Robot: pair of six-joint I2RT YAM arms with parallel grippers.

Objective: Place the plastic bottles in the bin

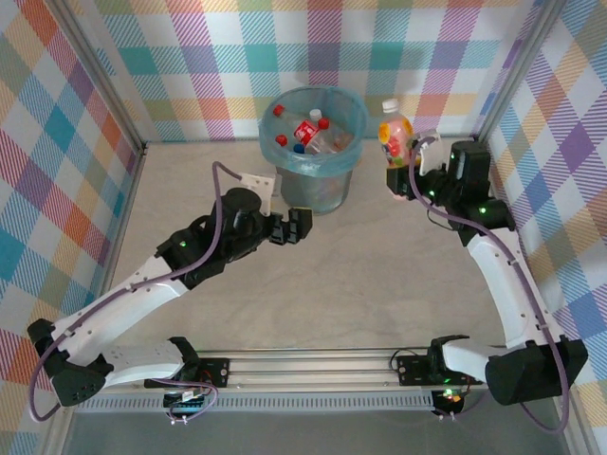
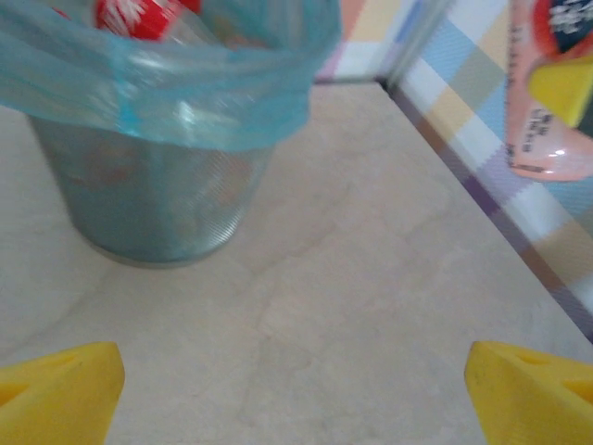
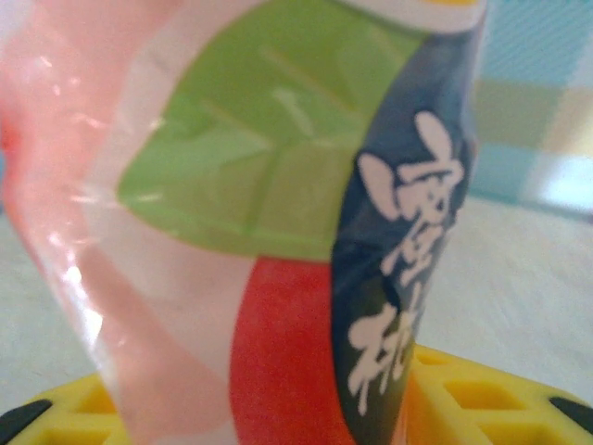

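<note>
My right hand (image 1: 398,163) is clenched on a bottle (image 1: 393,133) at the far right of the table (image 1: 370,275), near the back corner where the checked walls (image 1: 190,57) meet. The bottle stands upright in my grip, white cap on top, just to the right of the bin (image 1: 327,190) and apart from it. From my right wrist the bottle (image 3: 278,232) is very close: a pink wrapper with a green leaf, a red patch and a dark blue band of white writing, with my yellow fingers (image 3: 482,394) showing beneath it. From my left wrist the same bottle (image 2: 542,120) is at the upper right with one yellow finger (image 2: 567,88) pressed on its side. Its bottom end hangs in front of the wall, clear of the table (image 2: 352,306).

My left hand (image 1: 302,226) is released and holds nothing. It is held high, just in front of the bin. Its yellow fingertips (image 2: 65,385) are wide apart, with bare table between them.

The bin (image 2: 157,204) is round and grey, upright toward the back of the table, with a light blue bag (image 2: 213,102) folded over its rim. Other bottles (image 1: 318,135) lie inside it, clear ones with red caps, one with a red label
</note>
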